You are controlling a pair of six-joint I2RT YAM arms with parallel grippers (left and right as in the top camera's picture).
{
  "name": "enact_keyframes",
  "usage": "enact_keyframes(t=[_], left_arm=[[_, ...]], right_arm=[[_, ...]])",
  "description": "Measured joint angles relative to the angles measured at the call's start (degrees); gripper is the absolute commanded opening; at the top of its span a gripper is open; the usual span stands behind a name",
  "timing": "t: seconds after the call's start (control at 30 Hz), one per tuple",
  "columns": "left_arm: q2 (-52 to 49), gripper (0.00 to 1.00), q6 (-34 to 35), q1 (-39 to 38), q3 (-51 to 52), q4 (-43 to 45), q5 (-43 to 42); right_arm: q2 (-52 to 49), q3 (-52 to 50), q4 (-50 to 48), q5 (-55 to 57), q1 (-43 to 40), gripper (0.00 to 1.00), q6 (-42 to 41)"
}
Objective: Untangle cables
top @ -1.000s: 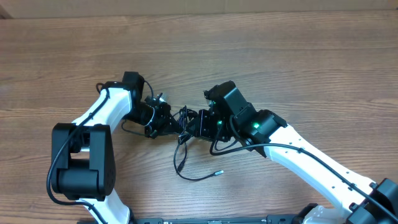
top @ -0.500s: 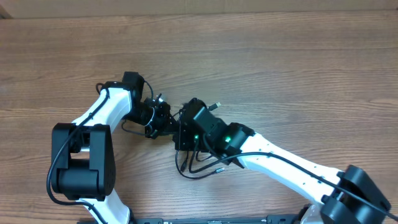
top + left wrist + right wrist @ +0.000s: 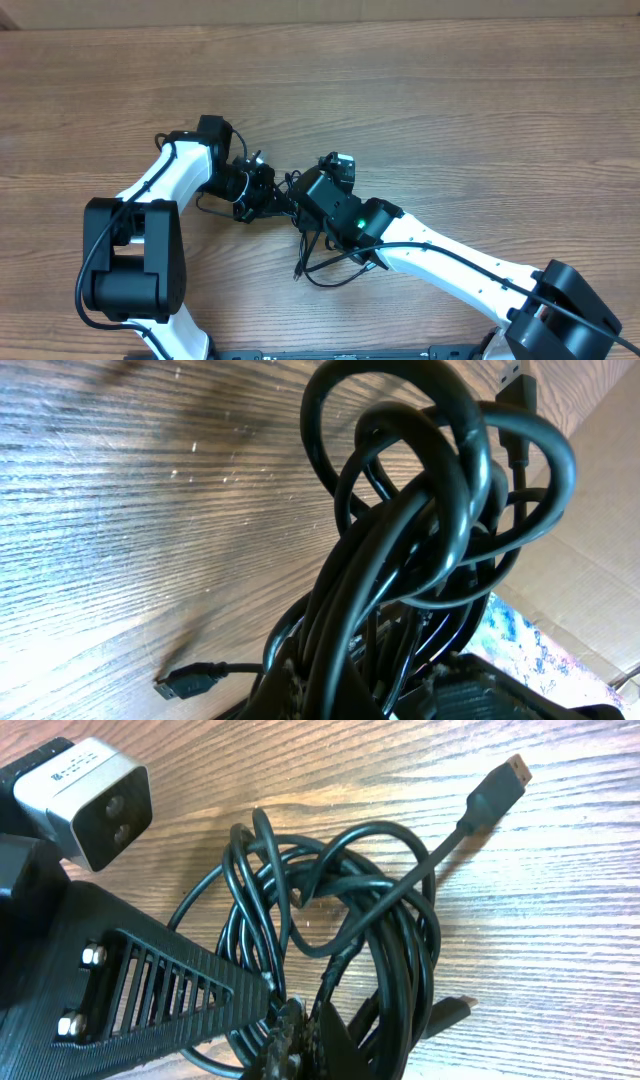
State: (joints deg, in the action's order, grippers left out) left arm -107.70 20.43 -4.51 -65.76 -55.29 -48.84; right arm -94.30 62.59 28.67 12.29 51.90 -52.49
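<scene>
At the middle of the brown wood-grain surface (image 3: 450,90), a tangle of thin black flexible cables (image 3: 340,610) is pinched between the two arms. The left gripper (image 3: 274,197) comes at the tangle from its left and the right gripper (image 3: 298,205) from its right, and their tips almost meet.

Both grippers are closed down tight on strands of the cables. In each wrist view the cords converge and vanish between that camera's own fingers at the bottom edge. In the right wrist view, the left gripper's black slatted finger (image 3: 150,985) pushes into the tangle from the left. The grey-white camera box (image 3: 85,795) sits above that finger.

Gripping from opposite sides probably gives each arm its own anchor on the bundle, so that drawing apart would pull the loops open rather than drag the whole bundle along.

The ends are left free, which would let them slip back through the loops. A flat black plug with a brassy tip (image 3: 500,780) pokes out beyond the tangle's upper right. A small black plug (image 3: 185,682) lies on the wood just beside the tangle's base. In the overhead view, loose tails trail from the tangle toward the robot's base.

The loops are wound through one another several times, so the untangling looks far from done.
</scene>
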Motion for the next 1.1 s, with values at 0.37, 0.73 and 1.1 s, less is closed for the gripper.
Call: enact_keyframes(t=[0.37, 0.73, 1.1], left_arm=[[0.0, 0.04, -29.03, 0.02, 0.02, 2.78, 0.26], [0.0, 0.04, -37.0, 0.0, 0.02, 2.29, -2.56], [0.0, 0.04, -37.16, 0.07, 0.0, 2.36, -2.4]], right_arm=[[-0.39, 1.25, 2.25, -6.62, -2.86, 0.04, 0.04], [-0.24, 1.49, 8.92, -14.05, -4.24, 0.04, -4.42], [-4.37, 1.49, 3.54, -12.87, -3.37, 0.04, -7.28]])
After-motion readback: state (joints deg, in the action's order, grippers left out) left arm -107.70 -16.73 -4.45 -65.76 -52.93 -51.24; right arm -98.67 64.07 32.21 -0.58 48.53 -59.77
